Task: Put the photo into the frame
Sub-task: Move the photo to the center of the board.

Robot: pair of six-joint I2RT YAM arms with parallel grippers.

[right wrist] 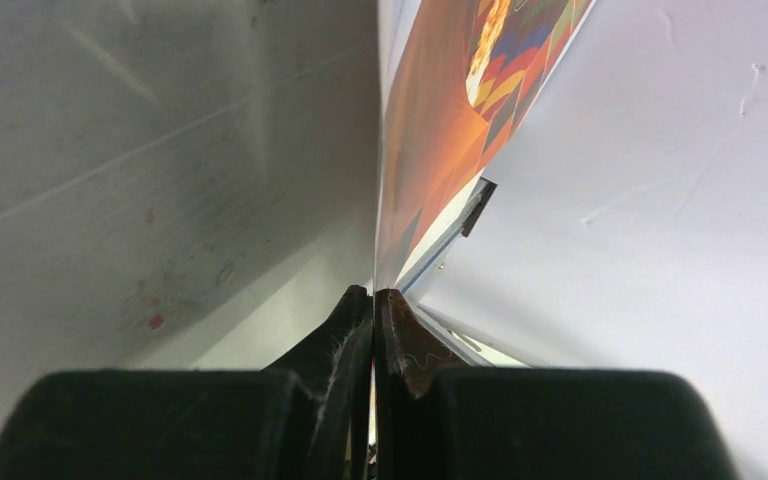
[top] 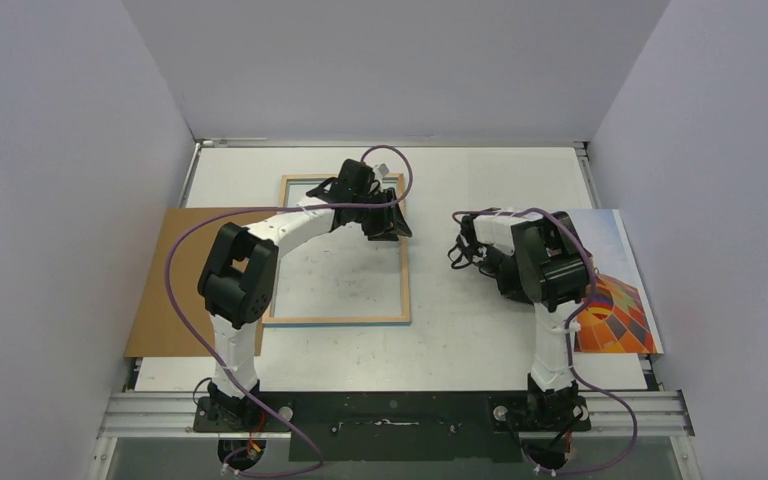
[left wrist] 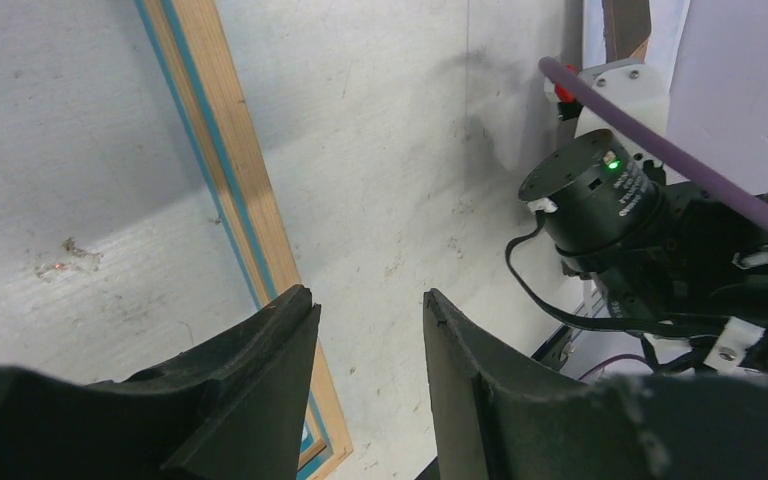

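My right gripper (right wrist: 373, 295) is clenched on one edge of the photo (right wrist: 430, 150), the print rising from between the tips almost edge-on to the wrist camera. In the overhead picture the photo (top: 615, 300) sits at the far right against the wall (top: 720, 250). The frame (top: 340, 320) lies at centre left, wood back up. So the frame is to the photo's left across a strip of bare table (top: 480, 330), and both have their long axes running up and down the picture.

My left gripper (top: 385, 218) is the nearer one to the frame. It is spread, holds nothing and hangs over the right rail near the upper right corner. The brown backing board (top: 175, 280) is at the left edge.

From above my own right arm hides the pinch and the photo's left part. I cannot tell how deep the pads bite, nor how steeply the print tilts. Of the frame's blue front only a thin line shows along the rail (left wrist: 230, 150).
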